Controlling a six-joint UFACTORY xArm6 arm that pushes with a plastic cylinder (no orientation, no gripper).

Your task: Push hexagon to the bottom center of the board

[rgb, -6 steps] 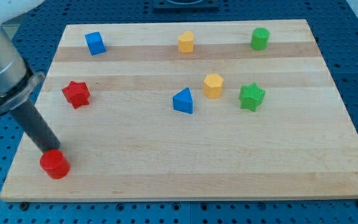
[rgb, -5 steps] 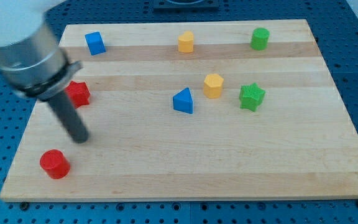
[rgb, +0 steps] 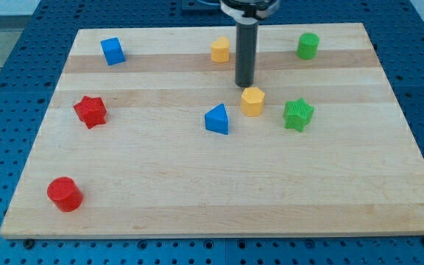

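The yellow hexagon block (rgb: pixel 252 101) sits right of the board's middle, between the blue triangle block (rgb: pixel 217 119) on its left and the green star block (rgb: pixel 298 114) on its right. My tip (rgb: pixel 244 85) stands just above the hexagon's upper edge, close to it or touching; I cannot tell which. The dark rod rises straight up to the view's top.
A second yellow block (rgb: pixel 221 50) lies near the top centre, left of the rod. A blue cube (rgb: pixel 112 51) is top left, a green cylinder (rgb: pixel 308 46) top right, a red star (rgb: pixel 90 111) at left, a red cylinder (rgb: pixel 65 193) bottom left. Wooden board (rgb: pixel 219 191).
The rod has swung from the board's lower left, near the red cylinder, across to the upper centre, just above the yellow hexagon. No block has moved.
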